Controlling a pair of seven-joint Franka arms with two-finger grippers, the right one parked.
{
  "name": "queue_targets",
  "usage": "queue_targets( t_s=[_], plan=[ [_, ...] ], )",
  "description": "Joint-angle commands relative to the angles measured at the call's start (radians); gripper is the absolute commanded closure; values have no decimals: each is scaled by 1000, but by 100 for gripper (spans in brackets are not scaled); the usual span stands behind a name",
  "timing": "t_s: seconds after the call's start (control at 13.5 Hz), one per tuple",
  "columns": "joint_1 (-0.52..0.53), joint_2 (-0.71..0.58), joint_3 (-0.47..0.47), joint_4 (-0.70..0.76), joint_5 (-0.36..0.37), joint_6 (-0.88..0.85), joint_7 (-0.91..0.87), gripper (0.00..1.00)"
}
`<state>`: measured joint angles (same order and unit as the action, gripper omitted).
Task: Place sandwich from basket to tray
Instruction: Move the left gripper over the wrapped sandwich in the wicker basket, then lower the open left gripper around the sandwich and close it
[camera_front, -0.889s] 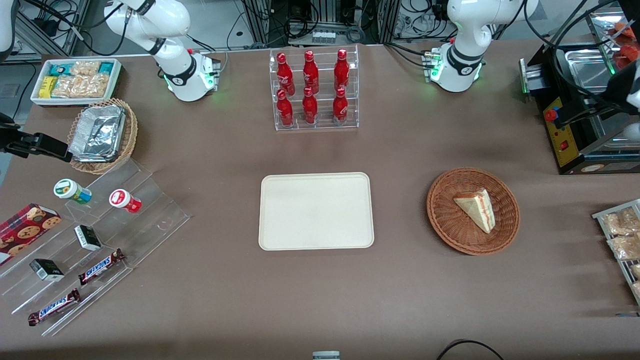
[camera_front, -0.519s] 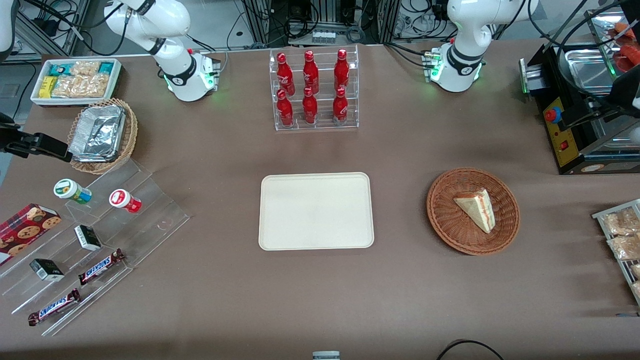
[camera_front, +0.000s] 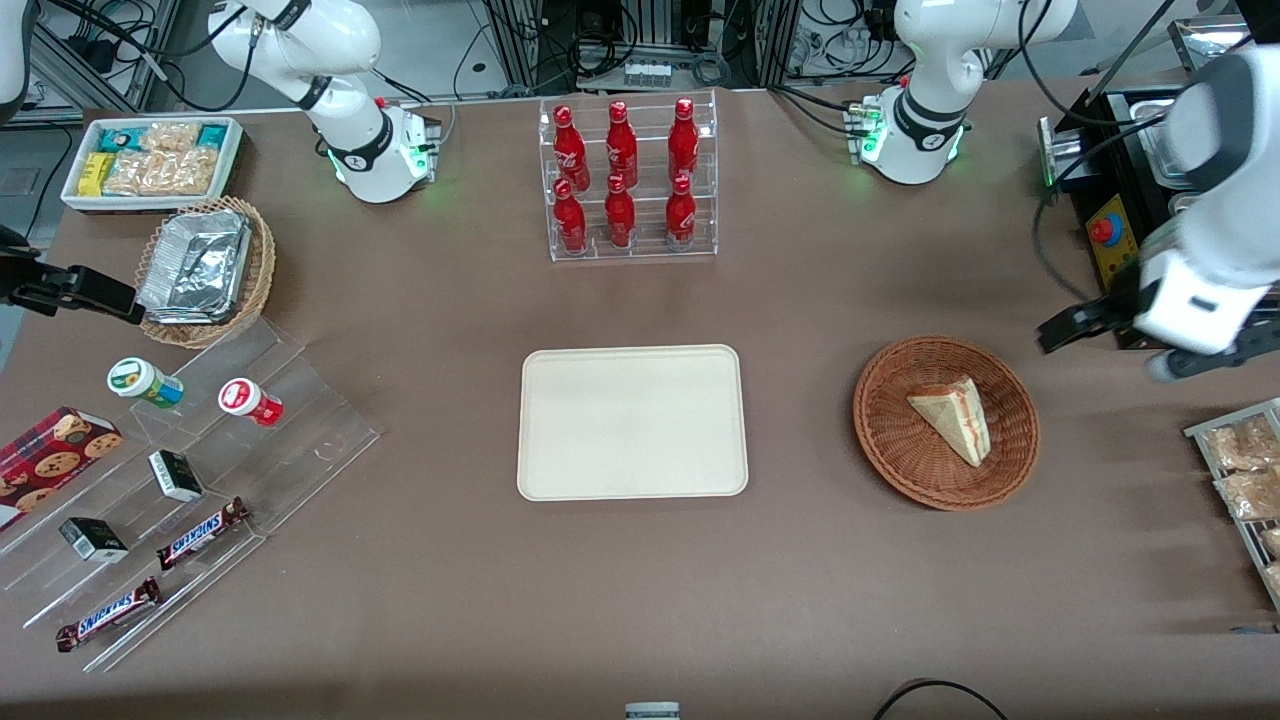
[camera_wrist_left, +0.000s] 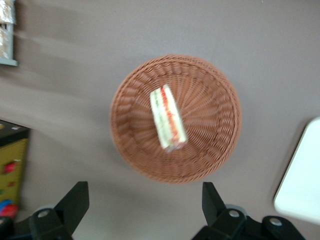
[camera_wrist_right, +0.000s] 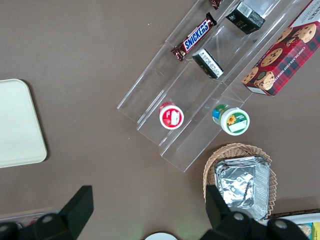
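**Sandwich in basket, gripper not yet on it**

Sandwich (camera_front: 952, 417) lay in the basket (camera_front: 900, 450), standing on an edge with its striped filling edge turned up. The basket stood about midway between the bench's front and back edges, well toward the working arm's end. The tray (camera_front: 632, 422) sat bare near the bench's centre, well apart from the basket.

The gripper (camera_wrist_left: 145, 200) hung above the bench with its fingers (camera_wrist_left: 75, 202) spread wide and nothing between them. In the front view it was near the working arm's end edge, apart from the basket and farther from the camera than the sandwich. The wrist view looked straight down on the basket, with a tray corner (camera_wrist_left: 300, 185) showing at its edge.

Judged from this, the pick had not begun. The wedge is soft and layered; a close across the bread faces could squash it or slide the layers apart. It lies near the basket's centre, so a descent aimed wide of the centre could clip the rim (camera_wrist_left: 172, 61) or the wedge's thin tip. A snagged fingertip could drag the light wicker across the bench.
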<state>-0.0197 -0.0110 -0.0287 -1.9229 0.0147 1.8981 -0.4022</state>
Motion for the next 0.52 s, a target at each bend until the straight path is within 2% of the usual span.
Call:
queue_targets(
  t_s=[0.0, 0.15, 0.44],
  plan=[
    [-6, -6, -37, -109, 8, 157, -189, 0],
    [-16, 9, -39, -177, 8, 269, -230, 0],
    [-17, 62, -39, -260, 8, 350, -277, 0]
  ],
)
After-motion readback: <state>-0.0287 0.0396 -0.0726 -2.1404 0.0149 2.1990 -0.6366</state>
